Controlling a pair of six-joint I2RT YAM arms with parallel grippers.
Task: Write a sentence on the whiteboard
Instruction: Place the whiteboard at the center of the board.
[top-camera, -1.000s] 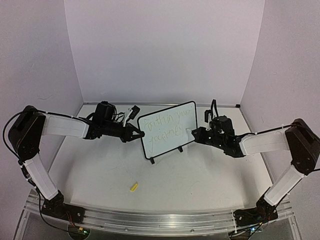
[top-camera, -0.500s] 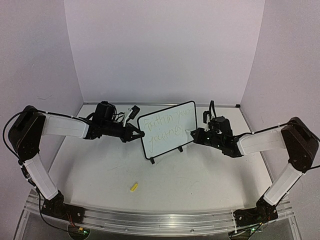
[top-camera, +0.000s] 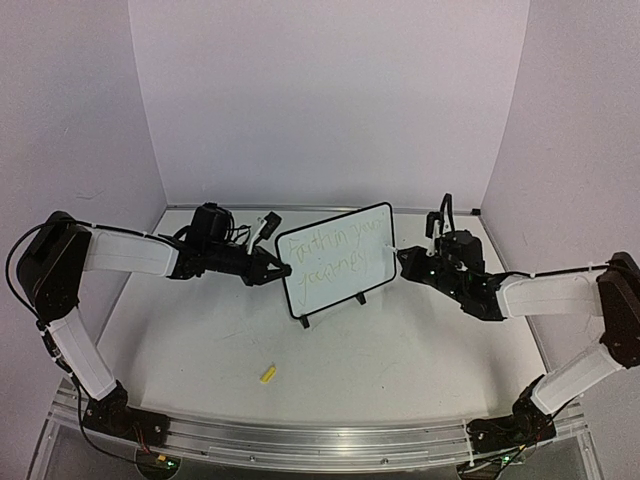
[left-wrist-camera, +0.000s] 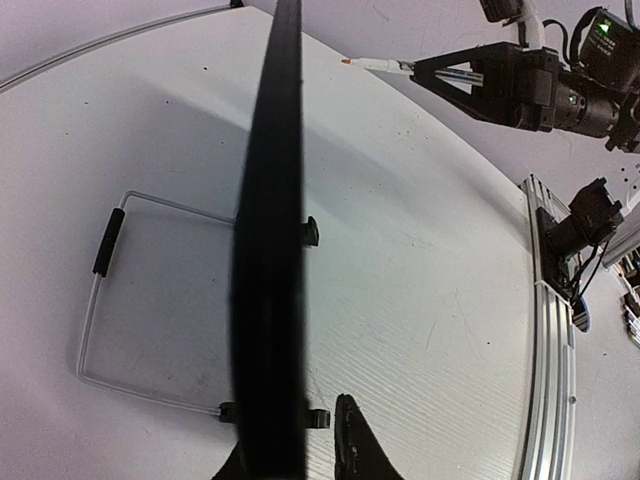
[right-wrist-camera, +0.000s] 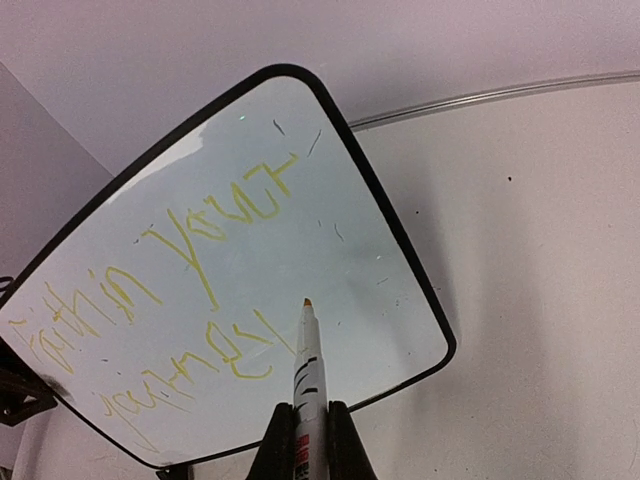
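A white bench (top-camera: 400, 345) sits between pale walls (top-camera: 330, 100). The whiteboard (top-camera: 335, 262) stands on it, with the yellow sentence (top-camera: 335, 255) on its face. The left fingers (left-wrist-camera: 352, 445) sit around the whiteboard's left edge, a little spread. The right fingers (right-wrist-camera: 345, 450) pinch a marker (right-wrist-camera: 308, 375), its tip just off the whiteboard's right side.

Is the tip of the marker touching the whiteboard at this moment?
No, the left wrist view shows a clear gap between the tip of the marker and the whiteboard, seen edge-on.
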